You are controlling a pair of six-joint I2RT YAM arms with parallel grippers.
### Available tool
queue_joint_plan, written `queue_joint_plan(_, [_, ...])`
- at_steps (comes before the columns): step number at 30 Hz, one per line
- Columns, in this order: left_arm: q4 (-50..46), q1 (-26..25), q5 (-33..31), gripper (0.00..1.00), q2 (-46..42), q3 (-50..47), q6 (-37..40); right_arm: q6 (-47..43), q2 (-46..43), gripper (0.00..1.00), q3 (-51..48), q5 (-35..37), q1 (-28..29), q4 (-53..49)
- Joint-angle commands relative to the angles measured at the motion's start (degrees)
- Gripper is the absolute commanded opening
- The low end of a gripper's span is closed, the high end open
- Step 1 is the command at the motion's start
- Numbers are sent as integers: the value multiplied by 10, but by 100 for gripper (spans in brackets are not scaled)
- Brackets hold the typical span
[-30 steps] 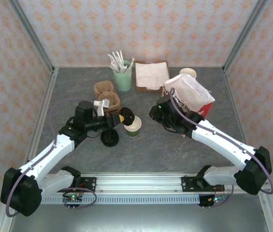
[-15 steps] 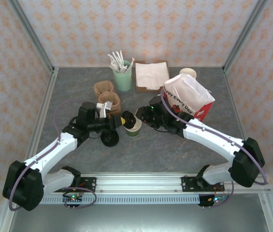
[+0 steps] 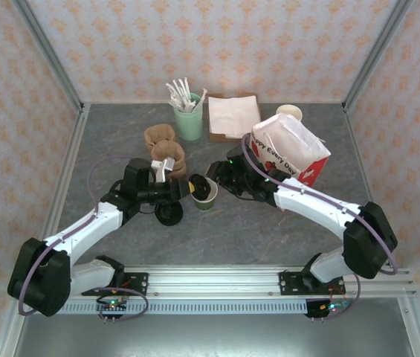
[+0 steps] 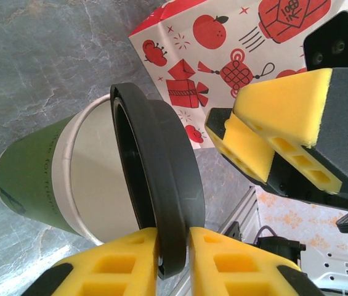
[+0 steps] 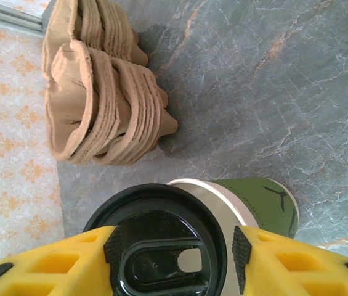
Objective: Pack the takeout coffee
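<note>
My left gripper (image 4: 174, 250), clamped on the edge of the black lid (image 4: 161, 185), tilts it against the rim of the green cup (image 4: 35, 166) just ahead; my right gripper (image 5: 170, 262), newly moved in from the bag (image 4: 235, 55), straddles that lid half open, so capping looks imminent.

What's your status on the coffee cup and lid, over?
Left gripper shut on round black plastic lid. Lid tilted against rim of olive-green paper cup, not seated. Right gripper open, just off the lid.
</note>
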Motion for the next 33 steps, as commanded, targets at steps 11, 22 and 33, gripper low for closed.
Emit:
queue_joint_plan(11, [-28,6,-3,33,12,5,25,-2,22,54,7,2,-5,11])
queue_joint_plan(22, [-36,5,-9,40,19,7,35,4,36,54,8,-11,-6,20])
queue_joint_plan(33, [-110,6,-36,52,11,37,87,5,34,54,12,-16,-7,17])
